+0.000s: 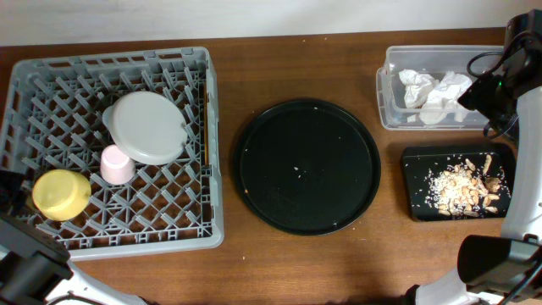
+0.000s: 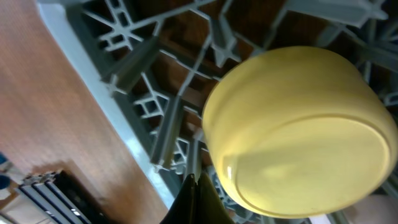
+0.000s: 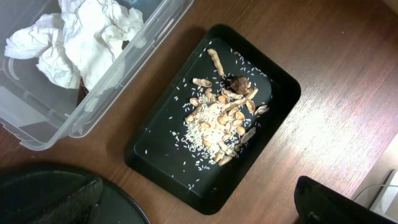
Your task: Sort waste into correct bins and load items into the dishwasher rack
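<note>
Your left fingers (image 2: 208, 208) sit clenched on nothing beside the yellow bowl (image 2: 298, 130). Lift straight up and don't knock it off the rack (image 2: 163, 134). Right fingers (image 1: 483, 95): open, holding nothing.

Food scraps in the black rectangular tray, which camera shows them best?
The right wrist view: the food scraps sit mid-frame, grains and chunks distinct in the shallow black tray. Overhead shows them small, near the right edge. The left wrist view shows none.
</note>
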`<state>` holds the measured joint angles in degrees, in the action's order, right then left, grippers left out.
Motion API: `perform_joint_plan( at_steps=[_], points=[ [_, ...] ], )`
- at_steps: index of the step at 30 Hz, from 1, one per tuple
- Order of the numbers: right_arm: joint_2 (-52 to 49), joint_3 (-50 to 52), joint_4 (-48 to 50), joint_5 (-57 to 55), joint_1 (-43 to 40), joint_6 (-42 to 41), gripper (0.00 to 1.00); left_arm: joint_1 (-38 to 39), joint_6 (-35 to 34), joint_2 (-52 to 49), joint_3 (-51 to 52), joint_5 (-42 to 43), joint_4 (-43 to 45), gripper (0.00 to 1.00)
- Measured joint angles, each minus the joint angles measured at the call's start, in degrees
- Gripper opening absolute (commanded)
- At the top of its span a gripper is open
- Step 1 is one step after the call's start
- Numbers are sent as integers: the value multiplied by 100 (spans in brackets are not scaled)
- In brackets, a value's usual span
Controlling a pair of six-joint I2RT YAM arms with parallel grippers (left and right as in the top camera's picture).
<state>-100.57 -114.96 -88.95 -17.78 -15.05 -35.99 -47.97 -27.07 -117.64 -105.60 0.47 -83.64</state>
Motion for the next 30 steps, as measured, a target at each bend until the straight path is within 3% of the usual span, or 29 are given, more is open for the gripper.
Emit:
perform_joint_plan(
  at_steps=[6,13,15,17,21,30],
  points=[
    [0,-2,0,2,0,0,99,131,48,184,-2,713,13,0],
    [0,-2,0,0,0,0,99,949,586,1587,-20,1805,-212,1],
    [0,-2,2,0,0,-2,99,1591,804,2098,-57,2085,-402,13],
    [0,-2,0,-2,0,0,99,2323,990,2404,-92,2216,-463,52],
    [0,-2,0,0,0,0,99,3838,1257,2546,-98,2288,-437,99],
    [0,0,0,2,0,4,99,6942,1366,2538,544,1845,817,99]
  ],
)
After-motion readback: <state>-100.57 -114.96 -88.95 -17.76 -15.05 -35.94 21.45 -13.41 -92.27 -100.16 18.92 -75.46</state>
